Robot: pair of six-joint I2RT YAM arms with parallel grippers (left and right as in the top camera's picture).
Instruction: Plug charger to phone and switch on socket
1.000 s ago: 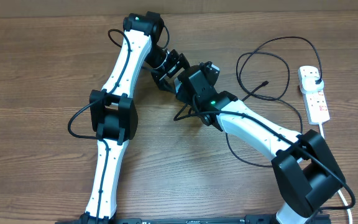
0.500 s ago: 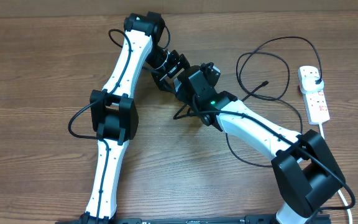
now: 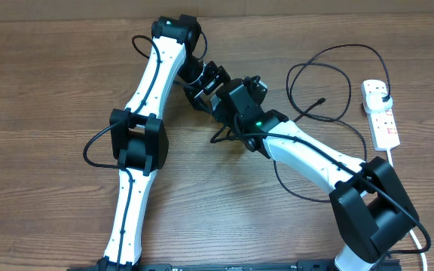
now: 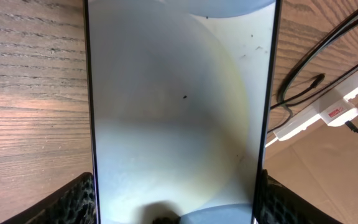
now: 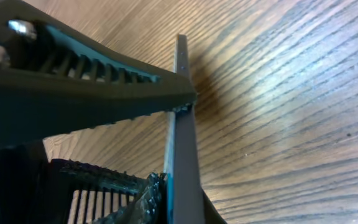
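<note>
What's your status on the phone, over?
Left gripper holds phone by its sides. Right gripper pinches its edge. Charger lies loose, not plugged in.

Phone [image 4: 179, 112] is a slim slab with a pale blank screen and dark edges, turned edge-on and pinched in the right pincer [image 5: 174, 142]. Charger [image 3: 350, 90] is a thin black cable looped on the counter [image 3: 51, 75], tip lying loose (adapter sits in the end outlet). Socket [image 3: 380, 113] is a white strip with red switches, flat at the far right.
</note>
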